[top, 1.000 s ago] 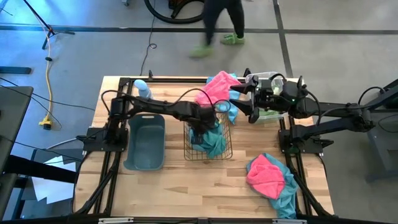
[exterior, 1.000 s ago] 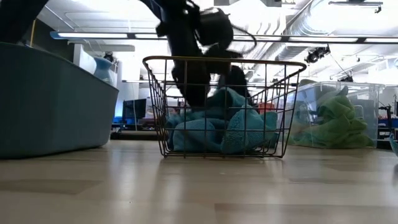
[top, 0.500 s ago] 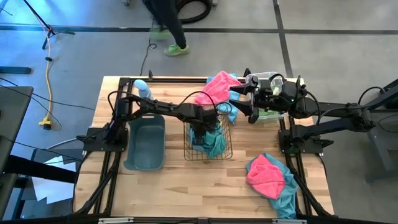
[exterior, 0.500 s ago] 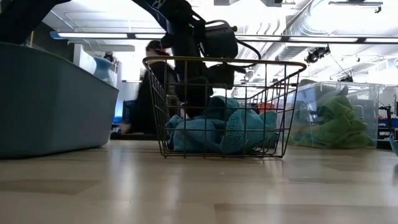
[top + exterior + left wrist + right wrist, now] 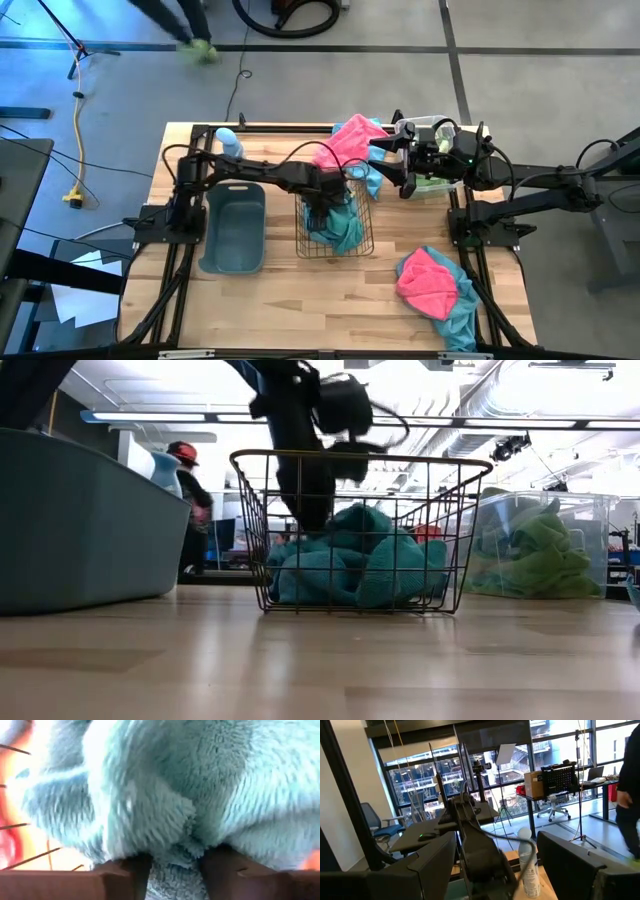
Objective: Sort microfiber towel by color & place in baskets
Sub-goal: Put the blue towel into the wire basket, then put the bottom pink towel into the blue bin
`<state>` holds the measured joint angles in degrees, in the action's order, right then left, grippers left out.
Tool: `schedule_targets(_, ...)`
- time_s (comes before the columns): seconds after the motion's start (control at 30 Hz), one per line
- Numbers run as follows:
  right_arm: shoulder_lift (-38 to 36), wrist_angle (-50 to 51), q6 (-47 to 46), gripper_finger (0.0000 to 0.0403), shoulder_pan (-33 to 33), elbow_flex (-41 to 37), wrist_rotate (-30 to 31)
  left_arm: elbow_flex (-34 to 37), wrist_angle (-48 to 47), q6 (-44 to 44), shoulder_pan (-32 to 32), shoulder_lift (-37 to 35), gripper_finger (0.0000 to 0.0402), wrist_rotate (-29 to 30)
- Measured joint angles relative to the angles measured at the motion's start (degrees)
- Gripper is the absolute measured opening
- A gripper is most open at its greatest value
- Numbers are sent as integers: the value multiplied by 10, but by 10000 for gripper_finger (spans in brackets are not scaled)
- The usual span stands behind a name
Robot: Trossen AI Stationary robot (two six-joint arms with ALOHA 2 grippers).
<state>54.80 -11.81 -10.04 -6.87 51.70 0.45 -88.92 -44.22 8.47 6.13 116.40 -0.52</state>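
Now, left gripper (image 5: 320, 205): reaching down into the square copper-toned wire mesh basket (image 5: 452, 530) at mid-table, fingers standing apart, fleece bulging loosely between them, not clamping.
Right gripper (image 5: 398, 165): waiting near the table's far right, over the clear rectangular plastic bin (image 5: 600, 510), fingers spread wide and carrying nothing.
Teal blue fuzzy microfiber towel (image 5: 350, 565): lying heaped inside the wire basket, pressing against the left fingers.
Other cloths: lime green towels (image 5: 540, 555) sitting in the clear bin; bright pink towels (image 5: 425, 280) (image 5: 350, 140) waiting unsorted on the table, near right and far middle.
Dark grey-blue oblong plastic tub (image 5: 232, 262): standing left of the wire basket, contents not showing.
Handling, as a judgement: looking light, soft and floppy, not fragile; likely snagging on the wire; pinching a raised fold seeming best.
Pointing and long axis: crumpled, showing no clear long axis; spreading across the basket's width, peaking near the middle.
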Motion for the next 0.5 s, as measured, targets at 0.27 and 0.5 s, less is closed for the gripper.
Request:
schedule_targets(0.27,0,0,0,277,0,0,0,-1,-46,-24,0,-73,202,-7)
schedule_targets(0.5,0,-3,0,277,0,0,0,-1,-74,-23,9,-150,216,-6)
